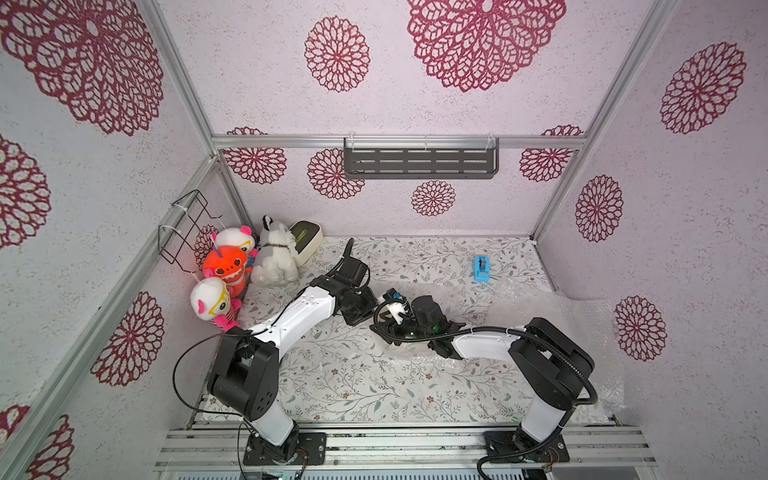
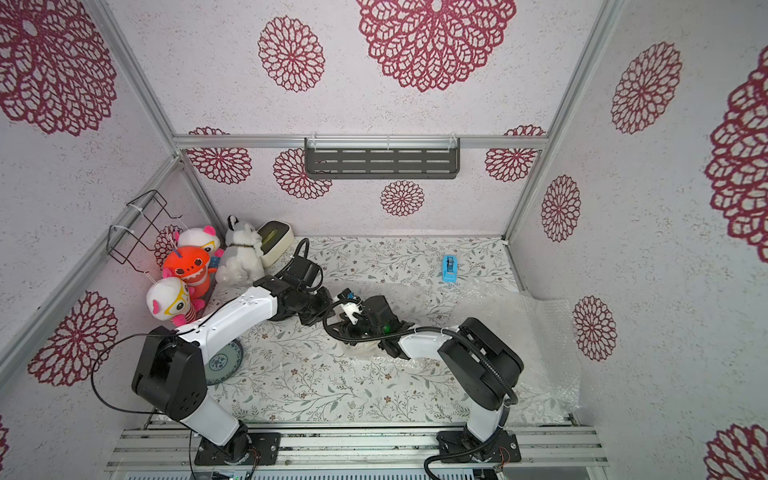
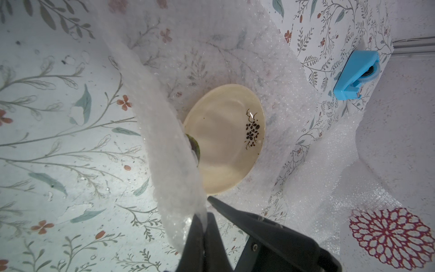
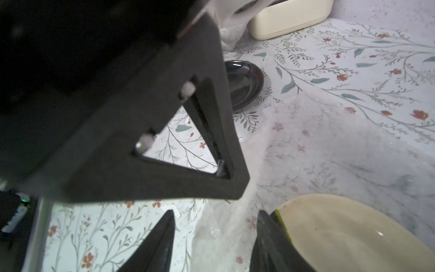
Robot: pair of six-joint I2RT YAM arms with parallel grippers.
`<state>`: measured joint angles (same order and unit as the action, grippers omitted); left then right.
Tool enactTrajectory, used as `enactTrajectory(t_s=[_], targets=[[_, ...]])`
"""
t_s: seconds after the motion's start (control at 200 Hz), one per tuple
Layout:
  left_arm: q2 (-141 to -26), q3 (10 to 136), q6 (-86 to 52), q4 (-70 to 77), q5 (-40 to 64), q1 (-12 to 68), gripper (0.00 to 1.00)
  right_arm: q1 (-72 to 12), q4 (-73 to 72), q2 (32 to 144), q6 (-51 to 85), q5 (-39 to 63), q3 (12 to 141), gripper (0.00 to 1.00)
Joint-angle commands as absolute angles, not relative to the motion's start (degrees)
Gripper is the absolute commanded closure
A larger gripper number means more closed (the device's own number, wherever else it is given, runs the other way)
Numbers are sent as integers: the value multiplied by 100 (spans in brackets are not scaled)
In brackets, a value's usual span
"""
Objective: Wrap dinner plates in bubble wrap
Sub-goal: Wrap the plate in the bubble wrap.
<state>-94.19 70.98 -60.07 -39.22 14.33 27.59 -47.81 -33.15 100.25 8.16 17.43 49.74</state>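
Left gripper (image 3: pixel 204 210) clenched on wrap (image 3: pixel 162 146) edge
Right gripper (image 4: pixel 216 223) parted, wrap between its fingers, plate (image 4: pixel 341 230) beside one

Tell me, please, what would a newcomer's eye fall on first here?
A cream plate with dark flowers lies on bubble wrap in the middle of the table, and the left fingers pinch a raised flap of that wrap by its rim. Bright plush toys crowd the far left corner.
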Motion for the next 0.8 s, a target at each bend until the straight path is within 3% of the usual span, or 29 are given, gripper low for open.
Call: enactTrajectory(t_s=[0.0,0.055,0.16,0.25,0.385,0.48,0.58,0.796], targets=[[-9436,7224,-6151,-3727,1402,2789,100,-4843,-3656,10113,1192,1271,5150,61],[-9402,7224,-6110,-3713,1430,2778,100,-4837,-3587,10125,1332,952,5157,78],[-9344,7224,-6016,-3675,1517,2776,95,-4737,-3370,10017,1494,819,5144,99],[-9290,7237,-5869,-3665,1540,2754,82,-4564,-3265,9882,1807,824,5051,100],[-9226,7415,-5404,-3893,1299,2730,45,-4130,-3208,9887,2688,1028,4916,100],[-9270,7628,-4968,-4227,1039,2726,36,-3905,-3234,10014,3263,1199,4918,100],[-9387,7646,-4563,-4125,1295,2742,36,-3714,-3377,10191,3829,1354,4880,100],[-10191,7871,-4008,-3850,2145,2916,58,-3456,-3488,10609,4484,1651,4923,100]])
